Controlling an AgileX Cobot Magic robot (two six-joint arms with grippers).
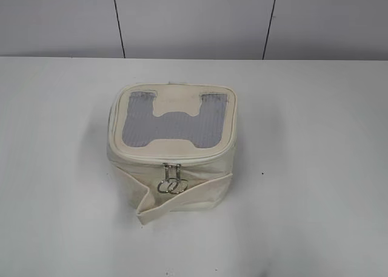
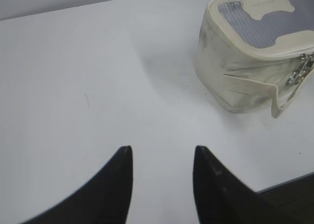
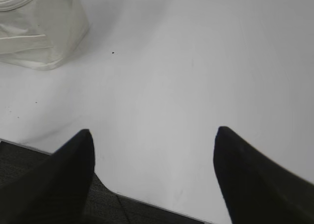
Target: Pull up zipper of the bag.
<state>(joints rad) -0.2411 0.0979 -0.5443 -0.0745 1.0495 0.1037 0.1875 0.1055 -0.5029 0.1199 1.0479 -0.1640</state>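
The cream-white boxy bag (image 1: 173, 168) stands in the middle of the white table, its lid with a grey H-shaped mesh panel facing up. The zipper track runs round the lid's rim; its two silver pulls (image 1: 171, 179) with round rings hang together at the front. A loose strap (image 1: 151, 207) droops across the front side. Neither gripper shows in the exterior view. My left gripper (image 2: 162, 149) is open and empty, left of the bag (image 2: 245, 82). My right gripper (image 3: 153, 132) is open and empty near the table's front edge, right of the bag (image 3: 41, 33).
The white table (image 1: 315, 137) spreads around the bag. A grey panelled wall (image 1: 194, 19) stands behind it. Dark floor (image 3: 54, 204) shows below the table's front edge in the right wrist view.
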